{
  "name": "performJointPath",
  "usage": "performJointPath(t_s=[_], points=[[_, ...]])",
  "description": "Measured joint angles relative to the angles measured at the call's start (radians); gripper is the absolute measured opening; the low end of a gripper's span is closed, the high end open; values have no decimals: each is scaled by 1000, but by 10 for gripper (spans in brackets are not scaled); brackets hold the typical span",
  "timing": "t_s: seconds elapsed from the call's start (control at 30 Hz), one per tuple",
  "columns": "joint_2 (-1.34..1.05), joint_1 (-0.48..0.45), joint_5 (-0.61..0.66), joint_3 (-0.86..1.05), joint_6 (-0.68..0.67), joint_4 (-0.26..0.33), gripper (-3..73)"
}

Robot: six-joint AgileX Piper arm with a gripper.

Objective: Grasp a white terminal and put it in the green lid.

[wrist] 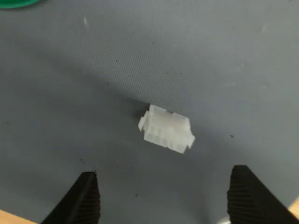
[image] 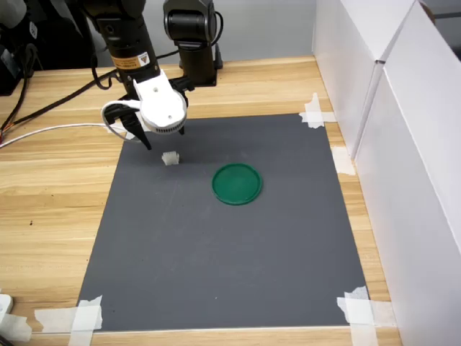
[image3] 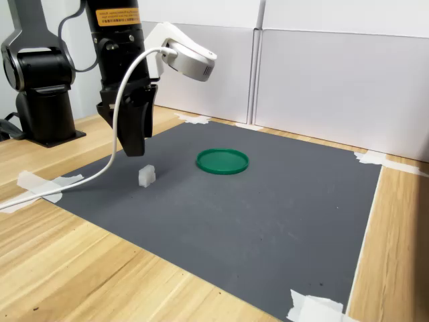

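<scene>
The white terminal [image: 171, 158] [image3: 147, 176] lies on the dark grey mat, a small ridged translucent block. In the wrist view the white terminal [wrist: 167, 129] sits just ahead of the two black fingers [wrist: 84, 198], which stand wide apart. My gripper [image: 162, 138] [image3: 134, 146] [wrist: 166, 193] hangs open a little above the mat, just behind the terminal and not touching it. The green lid [image: 237, 184] [image3: 222, 161] lies flat and empty on the mat, toward the first exterior view's right of the terminal. Only a sliver of the green lid [wrist: 18, 3] shows in the wrist view.
The grey mat [image: 216, 252] is taped to a wooden table with white tape pieces [image: 72, 317] at its corners. White panel walls [image: 403, 144] stand along the first exterior view's right. My black arm base [image3: 40, 87] and a white cable [image: 50, 132] are behind the gripper.
</scene>
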Motion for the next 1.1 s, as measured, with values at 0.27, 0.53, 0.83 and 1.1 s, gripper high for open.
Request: performJointPath(t_s=[0.27, 0.53, 0.83, 1.1], points=[[65, 0, -26, 0, 12, 19, 671], [114, 0, -60, 0, 12, 21, 671], [144, 0, -83, 0, 12, 35, 671], [160, 0, -84, 0, 12, 42, 657]])
